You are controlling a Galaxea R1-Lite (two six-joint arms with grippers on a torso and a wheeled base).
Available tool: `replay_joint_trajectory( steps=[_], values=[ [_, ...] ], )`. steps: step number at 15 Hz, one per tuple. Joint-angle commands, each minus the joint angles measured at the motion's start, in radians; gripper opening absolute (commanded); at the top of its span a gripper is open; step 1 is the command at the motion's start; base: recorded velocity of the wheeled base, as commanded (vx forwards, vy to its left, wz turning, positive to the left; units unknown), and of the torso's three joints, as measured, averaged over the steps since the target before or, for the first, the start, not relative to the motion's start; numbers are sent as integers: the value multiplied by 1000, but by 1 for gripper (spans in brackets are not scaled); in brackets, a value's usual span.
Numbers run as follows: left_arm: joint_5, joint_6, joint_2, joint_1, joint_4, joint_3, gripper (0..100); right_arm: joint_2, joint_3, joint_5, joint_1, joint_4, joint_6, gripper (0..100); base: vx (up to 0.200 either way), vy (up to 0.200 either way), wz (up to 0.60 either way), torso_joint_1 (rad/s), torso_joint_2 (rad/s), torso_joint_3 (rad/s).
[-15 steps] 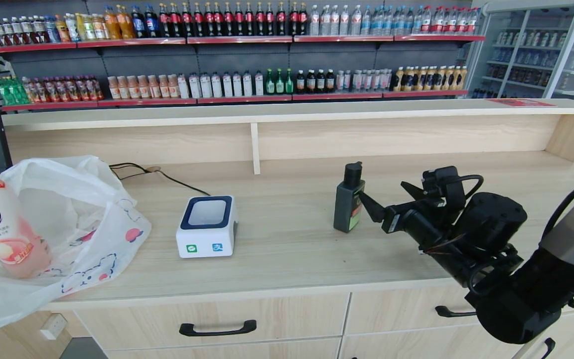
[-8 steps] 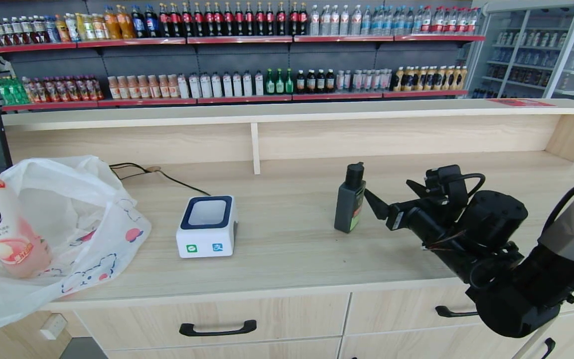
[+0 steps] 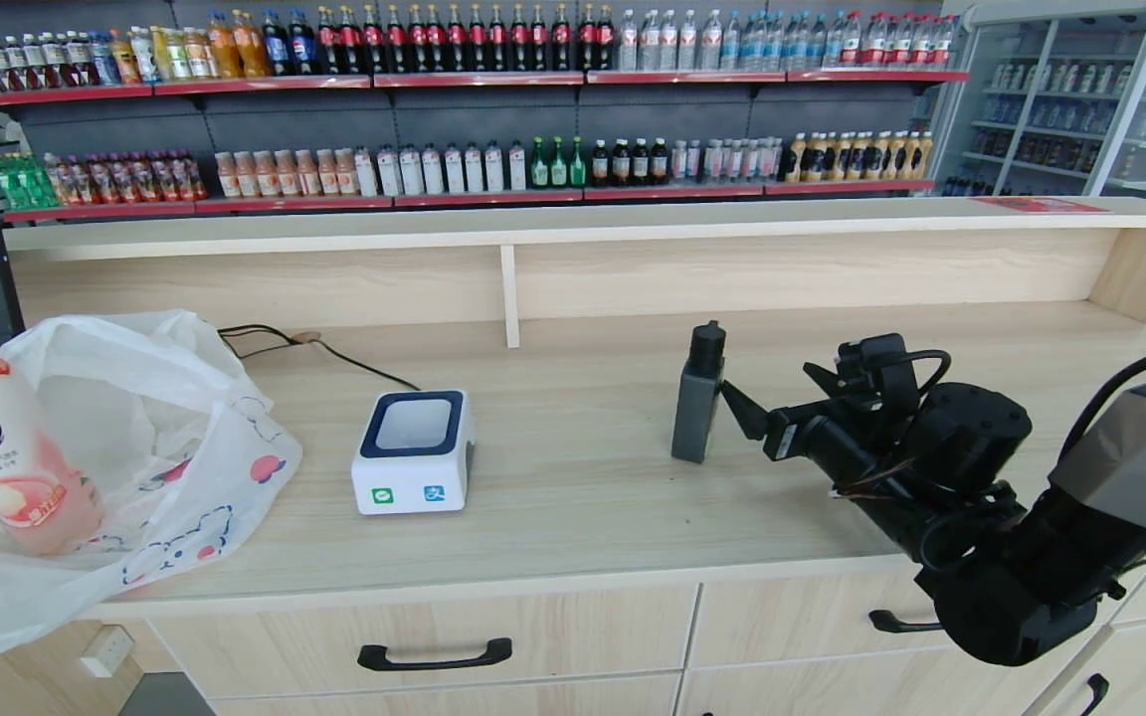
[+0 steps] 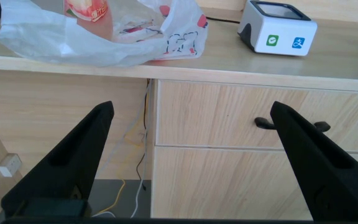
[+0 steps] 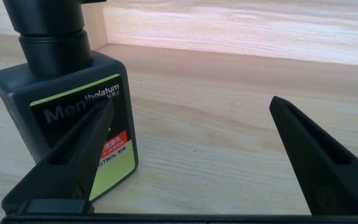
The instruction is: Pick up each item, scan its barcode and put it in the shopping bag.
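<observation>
Dark bottle [image 3: 697,398] upright on the counter [image 3: 573,517], cap up, long axis vertical, narrow side toward the head camera. Well apart from the scanner [image 3: 416,450], on its right; farther still from the shopping bag [image 3: 135,438] at the counter's left end, with a pink drink bottle [image 3: 6,447] already inside. Right gripper [image 3: 764,380] just beside the dark bottle on its right, level with its body, fingers spread wide and holding nothing. Not yet around it: in the right wrist view, dark bottle [image 5: 67,118] off to one side of the right gripper [image 5: 191,102], near finger crossing in front of the label, bare counter in the gap. Touching or merely close, cannot tell. Probably calls for a shift to the left to bring the body between the jaws, then closing across it. Risk of nudging or tipping it with that near finger. Left gripper [image 4: 191,106] wide too, empty, low before the drawer fronts near the bag's end, far from the bottle; right arm plainly the nearer.
</observation>
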Motion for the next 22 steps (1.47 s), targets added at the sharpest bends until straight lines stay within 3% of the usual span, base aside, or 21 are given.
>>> replay_joint_trajectory(
  steps=[1, 14, 22],
  values=[
    [0, 0, 1, 0, -1, 0, 100, 15, -9, 2, 1, -1, 0, 100, 0, 0, 0, 0, 0, 0],
    [0, 0, 1, 0, -1, 0, 100, 28, -13, 15, -45, -1, -5, 100, 0, 0, 0, 0, 0, 0],
    [0, 3, 0, 0, 1, 0, 100, -230, 221, 15, 19, -1, -62, 100, 0, 0, 0, 0, 0, 0]
  ],
)
